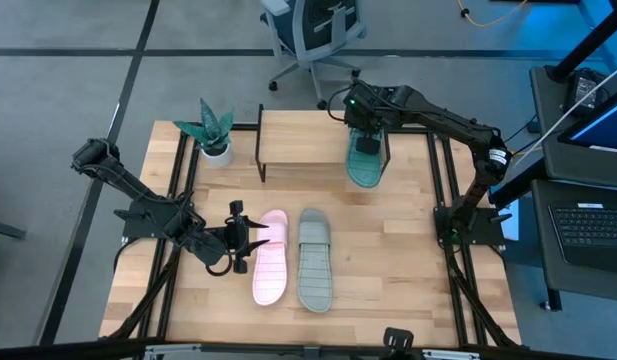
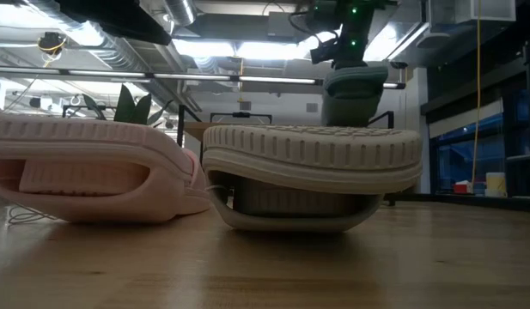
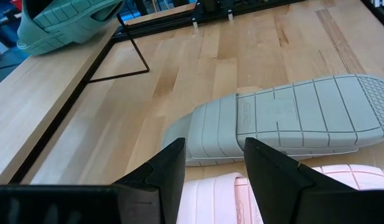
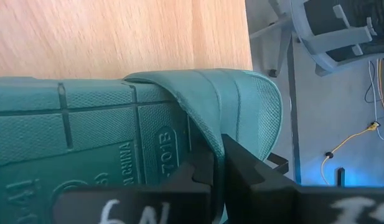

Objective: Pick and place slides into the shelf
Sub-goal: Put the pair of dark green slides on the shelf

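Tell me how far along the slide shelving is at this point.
None is clearly shelved yet. In hand: the right pincer is shut on the teal slide at the shelf's right end; whether it already rests on the plank is unclear. Left: the pink slide and grey slide lie sole-up on the table, with the left pincer open beside the pink one.

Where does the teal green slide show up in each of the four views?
High view: the teal slide lies sole up at the right end of the shelf, held by the right gripper.
Low view: upper centre-right, raised behind the grey slide.
Left wrist view: top-left corner, over the shelf plank.
Right wrist view: fills the frame, its strap pinched.
Shared landmark: the shelf.
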